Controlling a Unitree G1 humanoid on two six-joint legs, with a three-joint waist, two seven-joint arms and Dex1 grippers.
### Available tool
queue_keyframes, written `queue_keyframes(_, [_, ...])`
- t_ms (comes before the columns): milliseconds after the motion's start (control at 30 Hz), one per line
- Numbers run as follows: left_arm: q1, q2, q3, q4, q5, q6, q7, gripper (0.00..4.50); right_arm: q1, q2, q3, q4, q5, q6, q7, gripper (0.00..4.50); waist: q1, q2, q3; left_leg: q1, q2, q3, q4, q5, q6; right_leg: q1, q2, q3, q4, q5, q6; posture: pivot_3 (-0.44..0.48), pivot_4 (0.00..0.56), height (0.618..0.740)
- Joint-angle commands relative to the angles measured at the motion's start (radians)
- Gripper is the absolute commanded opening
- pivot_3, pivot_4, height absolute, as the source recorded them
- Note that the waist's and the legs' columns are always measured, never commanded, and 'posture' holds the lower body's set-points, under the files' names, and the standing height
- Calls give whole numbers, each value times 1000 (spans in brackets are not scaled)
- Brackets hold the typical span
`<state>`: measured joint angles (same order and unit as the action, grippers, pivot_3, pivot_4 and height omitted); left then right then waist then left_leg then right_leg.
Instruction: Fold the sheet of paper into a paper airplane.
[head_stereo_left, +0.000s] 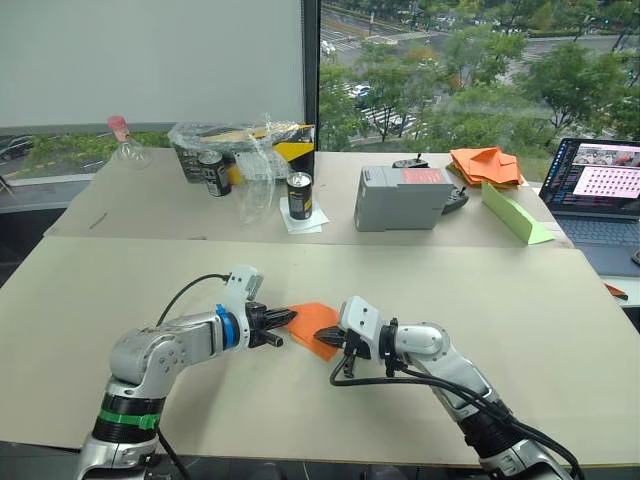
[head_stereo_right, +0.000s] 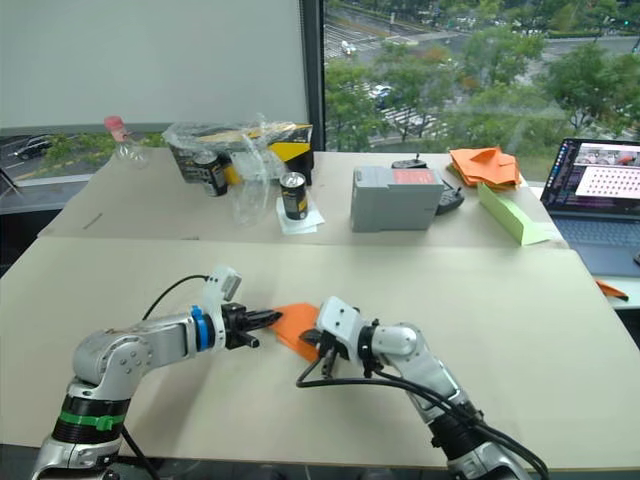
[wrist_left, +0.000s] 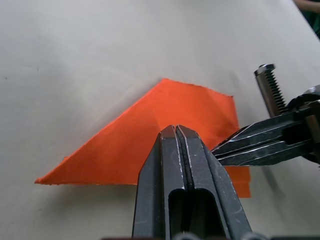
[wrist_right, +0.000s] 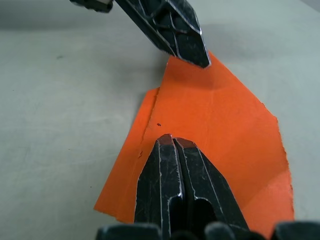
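Note:
The sheet of paper (head_stereo_left: 312, 322) is a bright-orange folded piece with one long pointed corner, lying flat on the near beige table. My left gripper (head_stereo_left: 290, 318) is shut, its tips resting on the paper's left edge; the left wrist view shows the paper (wrist_left: 125, 145) spreading out beyond the closed fingertips (wrist_left: 167, 137). From the right, my right gripper (head_stereo_left: 327, 341) is also shut, with its tips pressed on top of the paper (wrist_right: 225, 120). The two grippers' tips lie close together over the sheet.
On the far table stand a grey box (head_stereo_left: 400, 197), two cans (head_stereo_left: 299, 195), a crumpled plastic bag (head_stereo_left: 245, 150), a heap of orange paper pieces (head_stereo_left: 485, 165) and a light-green paper wedge (head_stereo_left: 512, 213). A laptop (head_stereo_left: 600, 185) sits at the right.

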<state>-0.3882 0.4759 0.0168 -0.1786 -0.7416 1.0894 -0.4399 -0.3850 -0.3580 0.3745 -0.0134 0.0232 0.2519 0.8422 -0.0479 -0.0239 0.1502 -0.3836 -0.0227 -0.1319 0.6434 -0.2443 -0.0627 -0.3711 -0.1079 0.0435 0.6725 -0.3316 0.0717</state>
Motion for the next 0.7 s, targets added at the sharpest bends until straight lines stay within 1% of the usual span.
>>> queue_keyframes(33, [-7,13,-35,30,68,-67,-41,20,13,-3,0,-18,-4,6,-7,0,0,0,0,0,0,0,0,0,0,0,0,0,0,0,0,0,150,740])
queue_keyframes(367, [19,4,-82,105,166,-135,-96,20,18,-5,-18,-49,16,22,-17,0,2,0,0,1,0,0,0,0,0,1,0,0,0,0,0,0,150,740])
queue_keyframes(500, [34,0,-90,105,181,-133,-109,20,5,25,-94,-98,103,80,-33,0,2,0,0,1,0,0,0,0,0,1,0,0,0,0,0,0,150,740])
queue_keyframes(700, [49,-3,-92,100,189,-126,-120,20,-27,67,-243,-143,258,259,-93,0,2,0,0,1,0,0,0,-1,1,1,0,0,1,0,0,0,150,740])
